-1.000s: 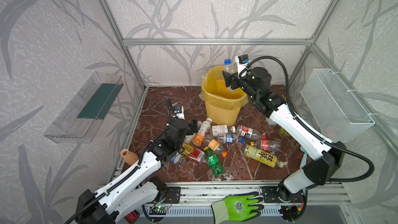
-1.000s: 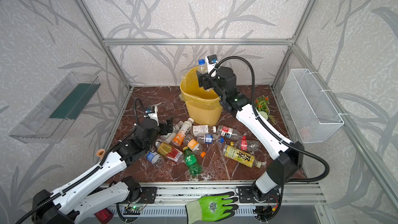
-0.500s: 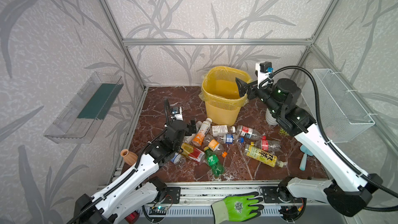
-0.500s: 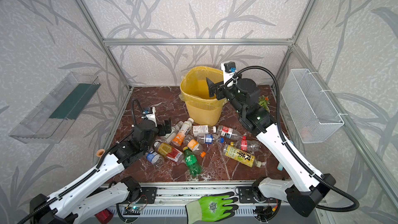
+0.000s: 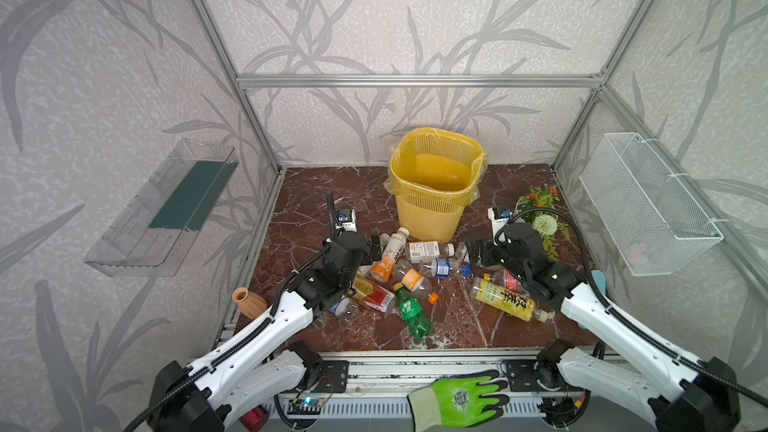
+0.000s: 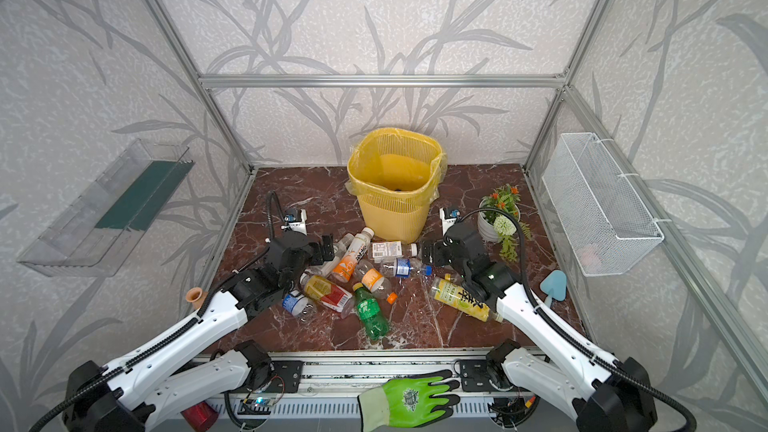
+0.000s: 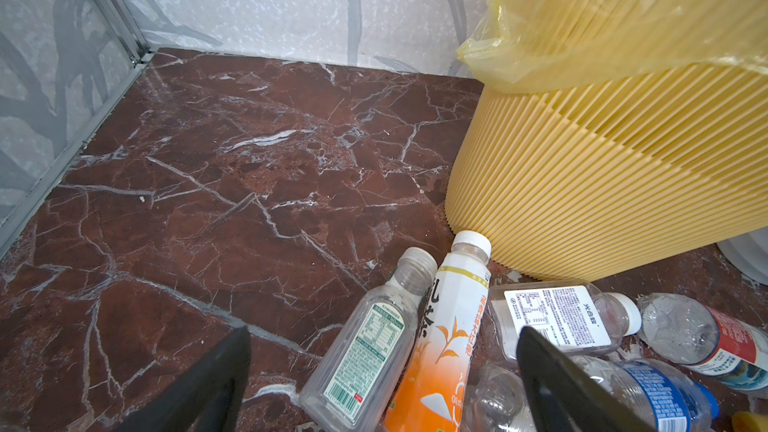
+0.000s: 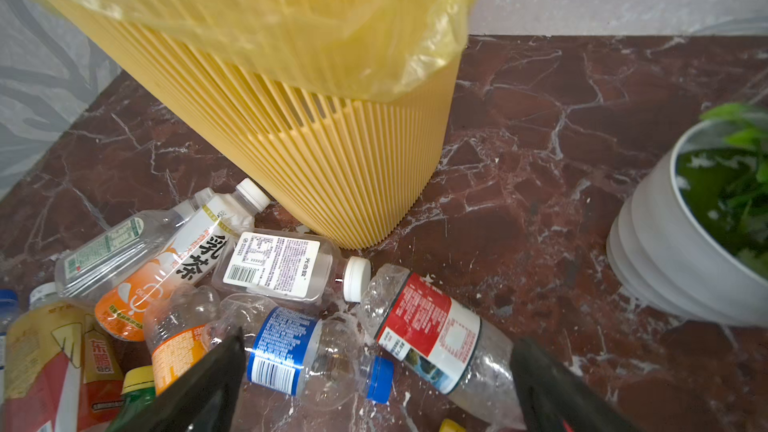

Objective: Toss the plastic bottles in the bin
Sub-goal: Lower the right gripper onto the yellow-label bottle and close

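**One bottle binned, many remain**

The plastic bottles (image 5: pixel 409 280) lie heaped just in front of the bin (image 5: pixel 432 209). The right fingers (image 8: pixel 208 384), a second ago gripping one above the bin, now hover spread and empty over the heap. The left fingers (image 7: pixel 216 376) gape too. The next pick can start.

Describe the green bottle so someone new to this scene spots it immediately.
Start at the yellow bin at the back of the marble floor; scattered bottles lie in front of it. The green bottle lies at their near edge. Its body alone is green, with a yellow cap; its neighbours have yellow-and-red or orange labels.
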